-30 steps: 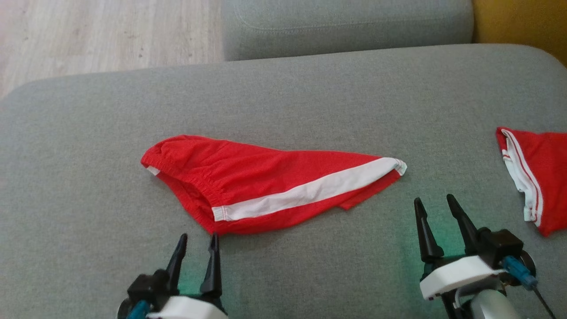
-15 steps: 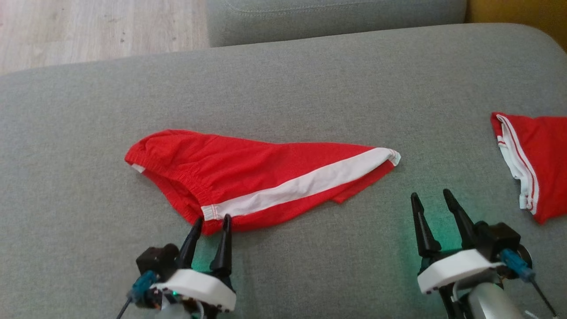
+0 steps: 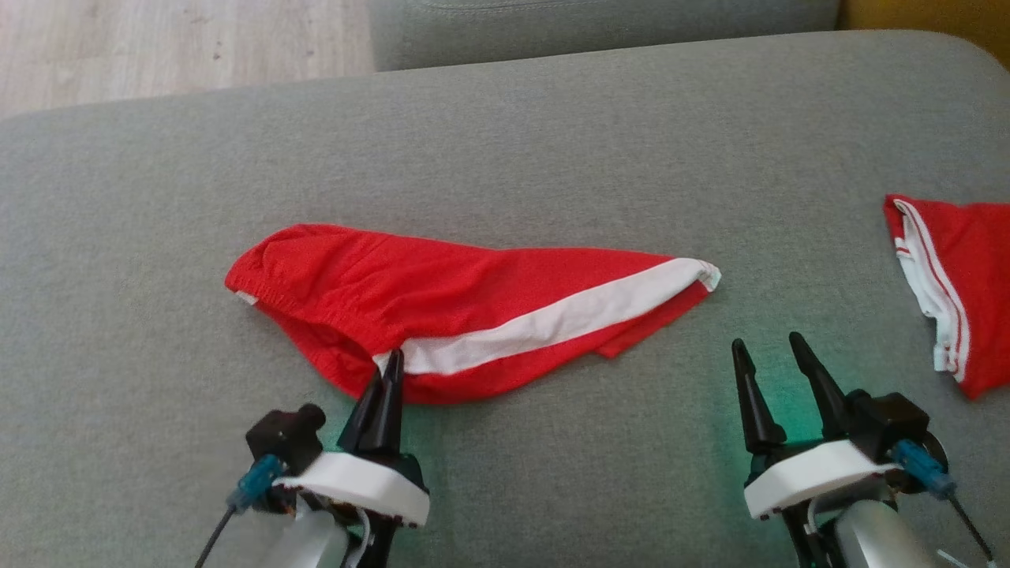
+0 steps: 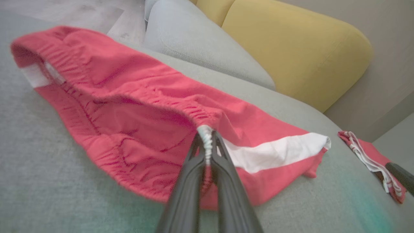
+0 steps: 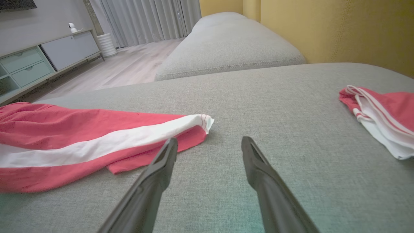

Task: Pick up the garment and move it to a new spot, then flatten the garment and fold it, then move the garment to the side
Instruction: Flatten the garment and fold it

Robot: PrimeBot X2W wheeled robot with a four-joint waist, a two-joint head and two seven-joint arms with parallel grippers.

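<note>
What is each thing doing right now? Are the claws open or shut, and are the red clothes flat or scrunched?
left gripper: shut, pinching the waistband edge of the red shorts.
right gripper: open, holding nothing, apart from the shorts.
red shorts: lying rumpled and doubled over, not flattened.
second red garment: lying bunched at the right edge, untouched.
grey cushion: bearing both garments.

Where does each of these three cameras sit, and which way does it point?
Head view: on the head, facing down at the grey cushion; left gripper and right gripper below.
Left wrist view: on the left wrist, along its fingers, shut on the red shorts.
Right wrist view: on the right wrist, along its open fingers, across the cushion.
Shared: all see the shorts and another red garment.
</note>
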